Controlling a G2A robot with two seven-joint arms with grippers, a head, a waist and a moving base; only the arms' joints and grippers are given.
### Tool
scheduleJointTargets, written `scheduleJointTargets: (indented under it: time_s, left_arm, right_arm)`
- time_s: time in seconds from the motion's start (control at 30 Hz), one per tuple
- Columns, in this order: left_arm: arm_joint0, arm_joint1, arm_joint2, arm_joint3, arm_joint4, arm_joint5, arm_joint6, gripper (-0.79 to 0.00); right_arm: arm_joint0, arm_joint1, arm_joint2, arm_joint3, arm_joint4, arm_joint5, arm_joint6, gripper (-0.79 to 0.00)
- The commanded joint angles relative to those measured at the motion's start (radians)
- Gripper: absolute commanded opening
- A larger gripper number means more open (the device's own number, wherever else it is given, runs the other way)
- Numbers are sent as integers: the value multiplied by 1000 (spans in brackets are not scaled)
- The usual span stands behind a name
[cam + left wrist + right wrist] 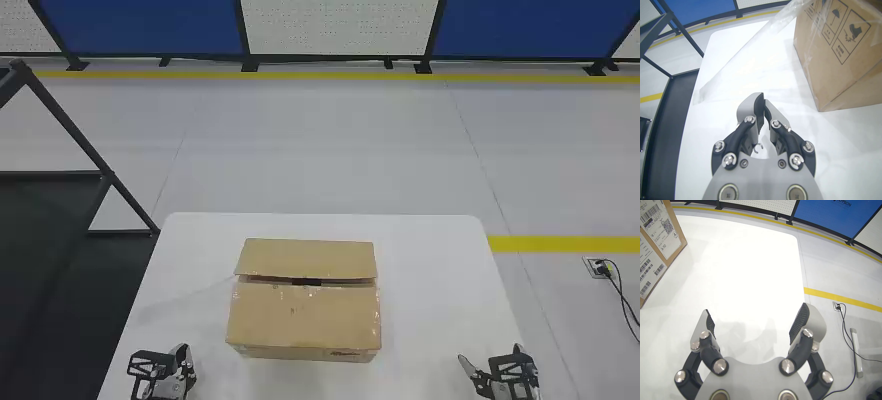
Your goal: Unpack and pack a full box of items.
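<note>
A brown cardboard box sits in the middle of the white table, its top flaps down and meeting at a seam across the top. A long strip of clear tape runs from the box's upper edge down to the tabletop. My left gripper is shut near the table's front left corner, short of the tape's loose end, with nothing visible between its pads. My right gripper stands open over bare table at the front right, with the box's labelled side well away from it.
A dark metal frame and black shelf stand beside the table's left edge. A floor socket with a black cable lies off the table's right side. Bare tabletop surrounds the box except for the clear tape on its left.
</note>
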Motion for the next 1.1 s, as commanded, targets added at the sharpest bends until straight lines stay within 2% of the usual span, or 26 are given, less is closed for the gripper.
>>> scheduleJointTargets:
  time_s: [0.0,0.23,0.27,0.3,0.37,0.53,0.67,0.77,0.9,1.07]
  left_arm:
    - [0,0,0,0,0,0,0,-736]
    - [0,0,0,0,0,0,0,-740]
    - [-1,0,0,-2,-1,0,2,0]
    - [-1,0,-1,-2,-4,-2,5,0]
    - [4,-2,-8,-7,-19,-3,20,0]
    - [14,-2,-43,-45,-44,-15,49,0]
    - [21,0,-95,-84,-87,-63,51,0]
    - [28,5,-134,-114,-128,-157,61,0]
    - [52,11,-184,-143,-192,-298,93,0]
    - [55,11,-189,-144,-196,-310,95,0]
  right_arm:
    - [0,0,0,0,0,0,0,-1]
    - [0,0,0,0,0,0,0,0]
    - [1,0,-3,-2,1,-10,3,0]
    - [4,1,-7,-5,1,-31,13,0]
    - [26,5,-6,-22,51,-155,55,0]
    - [85,15,25,-70,154,-332,173,0]
    - [159,22,36,-102,317,-441,329,0]
    - [207,26,29,-117,470,-513,442,0]
    - [274,37,30,-111,688,-562,625,0]
    - [274,37,30,-111,688,-562,625,0]
